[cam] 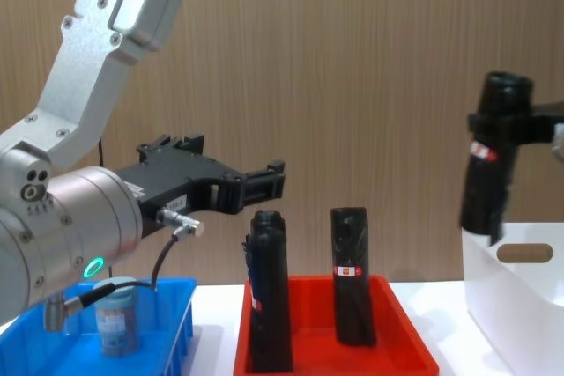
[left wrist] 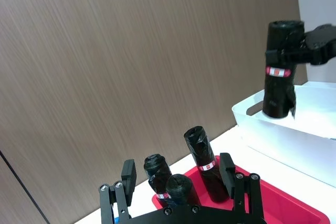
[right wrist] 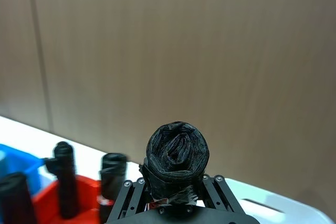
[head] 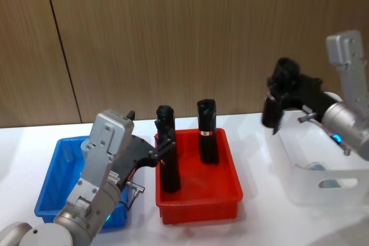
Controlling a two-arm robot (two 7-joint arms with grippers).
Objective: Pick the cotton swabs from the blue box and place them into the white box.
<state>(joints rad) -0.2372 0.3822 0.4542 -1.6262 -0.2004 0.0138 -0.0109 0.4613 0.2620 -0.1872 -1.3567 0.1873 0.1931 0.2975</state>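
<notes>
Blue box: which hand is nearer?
Left. The left hand hovers empty at the blue box's right edge, toward the red tray; the right hand holds a black roll over the white box.

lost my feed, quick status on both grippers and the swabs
Right gripper shut on a black roll, above the white box. Left gripper open, over the red tray. Cotton swab jar untouched in the blue box.

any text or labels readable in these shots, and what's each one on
No text can be read.
Held black roll in the right gripper: red and white band label, print too small to read.
Right black roll in the red tray: red and white label, too blurred to read.
Left black roll: red mark at its edge, unreadable.
Cotton swab jar in the blue box: no legible label.
</notes>
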